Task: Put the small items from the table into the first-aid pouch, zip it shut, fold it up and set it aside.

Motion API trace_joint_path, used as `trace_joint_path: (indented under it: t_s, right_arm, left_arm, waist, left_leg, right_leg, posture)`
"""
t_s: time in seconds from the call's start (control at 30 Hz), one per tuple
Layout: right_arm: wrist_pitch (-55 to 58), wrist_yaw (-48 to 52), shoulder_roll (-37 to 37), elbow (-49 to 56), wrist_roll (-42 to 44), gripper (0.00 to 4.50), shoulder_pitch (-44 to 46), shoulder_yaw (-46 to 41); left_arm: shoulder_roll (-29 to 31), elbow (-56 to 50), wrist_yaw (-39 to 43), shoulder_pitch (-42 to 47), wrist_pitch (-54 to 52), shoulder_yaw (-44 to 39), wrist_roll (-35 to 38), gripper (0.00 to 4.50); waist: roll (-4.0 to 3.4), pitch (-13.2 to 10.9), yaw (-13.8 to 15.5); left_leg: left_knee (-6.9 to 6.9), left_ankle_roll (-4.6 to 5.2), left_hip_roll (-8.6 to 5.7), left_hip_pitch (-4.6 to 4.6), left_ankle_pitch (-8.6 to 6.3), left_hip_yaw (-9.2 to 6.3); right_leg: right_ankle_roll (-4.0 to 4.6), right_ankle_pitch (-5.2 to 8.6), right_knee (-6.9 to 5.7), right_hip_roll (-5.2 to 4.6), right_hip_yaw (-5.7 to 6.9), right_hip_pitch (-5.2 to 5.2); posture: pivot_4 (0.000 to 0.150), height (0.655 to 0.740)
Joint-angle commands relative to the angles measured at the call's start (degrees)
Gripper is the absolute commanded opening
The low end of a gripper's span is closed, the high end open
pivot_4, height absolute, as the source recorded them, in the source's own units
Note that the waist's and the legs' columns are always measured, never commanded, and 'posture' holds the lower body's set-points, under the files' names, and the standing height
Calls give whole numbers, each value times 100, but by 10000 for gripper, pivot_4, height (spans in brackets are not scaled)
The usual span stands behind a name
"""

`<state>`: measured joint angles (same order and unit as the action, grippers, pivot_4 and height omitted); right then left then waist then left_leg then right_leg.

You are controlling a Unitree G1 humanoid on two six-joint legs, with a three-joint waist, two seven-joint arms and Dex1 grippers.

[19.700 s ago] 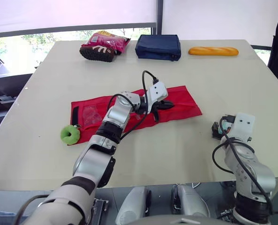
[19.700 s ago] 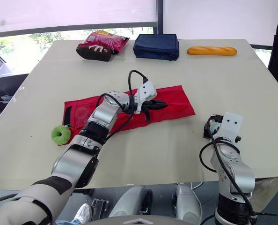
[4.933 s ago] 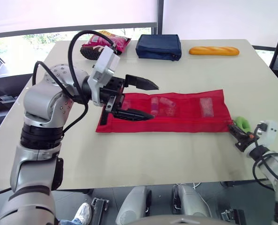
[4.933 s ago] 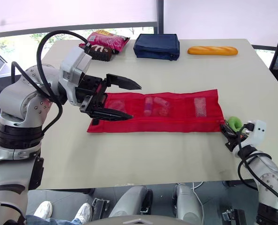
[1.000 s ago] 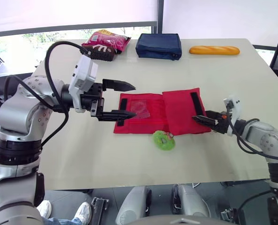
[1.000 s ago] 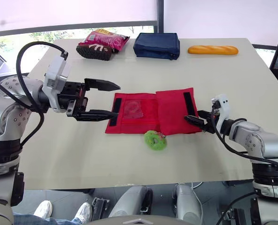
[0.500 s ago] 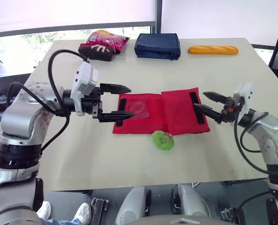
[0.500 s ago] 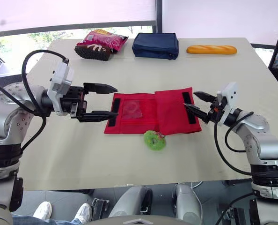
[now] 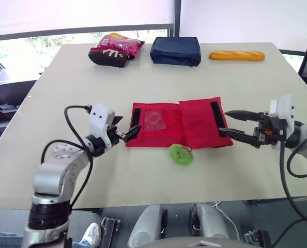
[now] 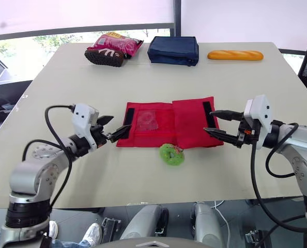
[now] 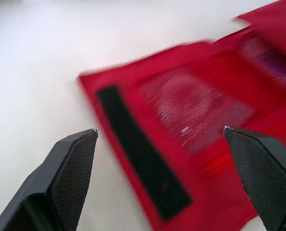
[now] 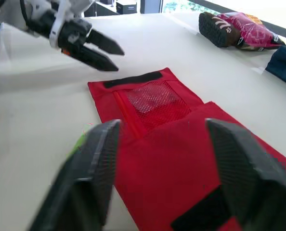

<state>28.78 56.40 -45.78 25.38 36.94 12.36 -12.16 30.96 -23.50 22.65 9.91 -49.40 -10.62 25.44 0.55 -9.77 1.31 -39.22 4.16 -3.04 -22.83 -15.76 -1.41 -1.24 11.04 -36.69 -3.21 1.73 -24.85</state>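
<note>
At back: pink snack bag (image 9: 116, 49), navy case (image 9: 175, 51), prob. baguette (image 9: 236, 56).

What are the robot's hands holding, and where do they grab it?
Nothing. The left gripper and the right gripper are both open, one at each end of the red first-aid pouch, gripping nothing.

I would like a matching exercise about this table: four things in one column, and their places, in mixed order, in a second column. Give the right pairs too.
Things:
1. red pouch
2. green ring
3. navy bag
4. bread loaf

Places:
A. far edge of the table, on the robot's right
B. in the middle, one end folded over
C. far edge, right beside the snack packet
D. close by the pouch's near edge

Pairs: 1-B; 2-D; 3-C; 4-A.
</note>
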Motion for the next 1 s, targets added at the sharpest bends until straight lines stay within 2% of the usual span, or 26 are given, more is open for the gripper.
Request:
trace_joint_path:
  t_s: [0.03,0.27,0.47,0.6,0.73,0.87,0.9,0.97,1.0]
  right_arm:
    - [34,-96,-141,252,103,43772,-92,-333]
    - [119,-321,-203,427,210,43772,-211,-566]
    - [170,-490,-208,569,294,43772,-179,-570]
    - [192,-555,-206,633,337,43772,-108,-536]
    - [230,-576,-235,694,400,45000,-50,-513]
    - [272,-544,-309,748,451,45000,-71,-508]
    - [298,-534,-326,774,505,45000,-73,-495]
    - [389,-511,-378,841,629,45000,-70,-460]
    - [439,-503,-402,874,677,45000,-55,-439]
  left_arm:
    - [-164,-360,-529,-15,-263,141,-241,45000]
    - [-823,-58,-1284,344,-814,354,-507,45000]
    - [-1169,138,-1187,501,-1588,508,-236,45000]
    - [-1168,241,-1034,435,-2017,716,-192,45000]
    - [-1056,426,-988,341,-2044,915,-341,32429]
    - [-1247,467,-1122,253,-2080,767,-361,16026]
    - [-1320,417,-1079,232,-2044,721,-299,13599]
    - [-1398,312,-990,188,-2014,665,-210,4114]
    - [-1386,274,-949,164,-1918,678,-225,1625]
  waist:
    - [0,0,7]
    - [-3,2,101]
    - [-3,5,116]
    - [-19,16,116]
    - [-37,31,116]
    - [-51,54,117]
    - [-54,64,117]
    - [-60,71,117]
    - [-63,73,117]
  left_leg:
    - [0,0,0,0,0,0]
    - [-1,0,-2,-1,0,1]
    - [-2,0,-4,0,1,3]
    - [-2,0,-5,3,0,3]
    - [-2,0,-7,9,1,3]
    - [-2,0,-8,10,0,3]
    - [-2,0,-8,11,0,3]
    - [-1,1,-7,15,0,3]
    - [-1,1,-7,15,0,2]
  right_leg:
    - [0,0,0,0,0,0]
    - [0,0,0,-2,1,0]
    - [0,0,0,-3,1,3]
    - [-1,0,1,-4,0,6]
    - [-1,1,1,-4,1,11]
    - [-1,1,3,-6,1,14]
    - [-1,1,3,-6,1,14]
    - [-1,2,3,-6,1,17]
    - [-1,2,3,-6,1,17]
  posture:
    - [1500,7395]
    - [1500,7395]
    - [1500,7395]
    - [1500,7395]
    - [1500,7395]
    - [1500,7395]
    - [1500,7395]
    - [1500,7395]
    - [1500,7395]
